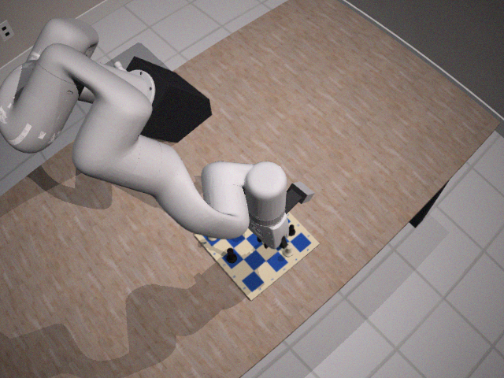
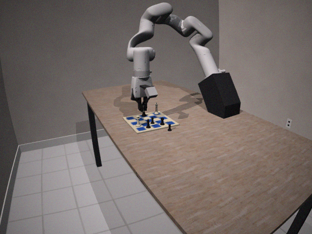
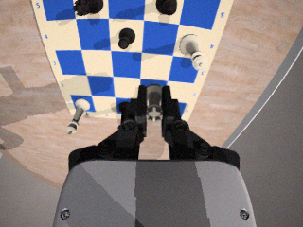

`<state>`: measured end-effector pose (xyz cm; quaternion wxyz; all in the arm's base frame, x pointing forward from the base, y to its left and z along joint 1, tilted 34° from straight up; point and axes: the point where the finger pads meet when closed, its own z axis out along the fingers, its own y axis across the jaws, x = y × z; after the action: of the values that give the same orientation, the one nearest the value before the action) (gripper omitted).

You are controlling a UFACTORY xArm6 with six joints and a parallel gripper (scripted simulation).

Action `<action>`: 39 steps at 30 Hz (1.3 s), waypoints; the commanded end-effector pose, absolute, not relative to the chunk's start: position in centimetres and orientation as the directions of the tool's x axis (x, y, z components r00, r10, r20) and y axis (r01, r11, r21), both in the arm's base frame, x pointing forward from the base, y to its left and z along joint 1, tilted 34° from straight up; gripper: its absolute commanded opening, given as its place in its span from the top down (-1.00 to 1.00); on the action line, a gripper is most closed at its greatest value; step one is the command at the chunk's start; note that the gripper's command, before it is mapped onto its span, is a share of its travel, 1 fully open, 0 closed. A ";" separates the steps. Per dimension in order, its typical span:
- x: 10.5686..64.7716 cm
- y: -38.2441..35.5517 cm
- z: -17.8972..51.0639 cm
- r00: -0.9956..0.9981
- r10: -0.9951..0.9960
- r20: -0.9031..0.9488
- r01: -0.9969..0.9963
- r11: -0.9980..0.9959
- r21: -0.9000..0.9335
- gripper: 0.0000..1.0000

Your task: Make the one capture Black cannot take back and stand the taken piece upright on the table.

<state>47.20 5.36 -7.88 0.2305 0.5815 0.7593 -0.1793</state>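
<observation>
My gripper (image 2: 142, 108) (image 3: 153, 96) is shut on a pale piece with a notched top (image 3: 153, 110), seen between the fingers in the wrist view, above the low-rank side of the board (image 2: 137, 132) (image 1: 250, 298). Its base is hard to make out. One white piece (image 1: 287, 250) (image 2: 138, 121) (image 3: 188, 43) stands to the right in the wrist view; another (image 2: 156, 108) (image 3: 81, 104) stands in the near-left corner there. Black pieces (image 2: 147, 124) (image 2: 162, 121) and a black pawn (image 2: 152, 121) (image 3: 126, 36) stand on the board. Another black piece (image 1: 231, 256) (image 2: 144, 114) is close beside the fingers in the exterior view.
A black pawn (image 2: 169, 127) stands upright on the table (image 2: 214, 163), just off the board's edge. The arm and gripper cover part of the board in the top view. The table's edge lies beyond the board, on the side away from the robot's base (image 1: 175, 105).
</observation>
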 end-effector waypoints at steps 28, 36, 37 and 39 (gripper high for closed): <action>36.7 6.1 -4.2 -0.137 0.820 -0.555 0.980 0.193 0.042 1.00; 35.8 5.9 -4.3 -0.131 0.822 -0.554 0.981 0.187 0.045 1.00; 35.8 5.9 -4.3 -0.131 0.822 -0.554 0.981 0.187 0.045 1.00; 35.8 5.9 -4.3 -0.131 0.822 -0.554 0.981 0.187 0.045 1.00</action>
<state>36.01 5.80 -4.44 0.2346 0.6145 0.7333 -0.1721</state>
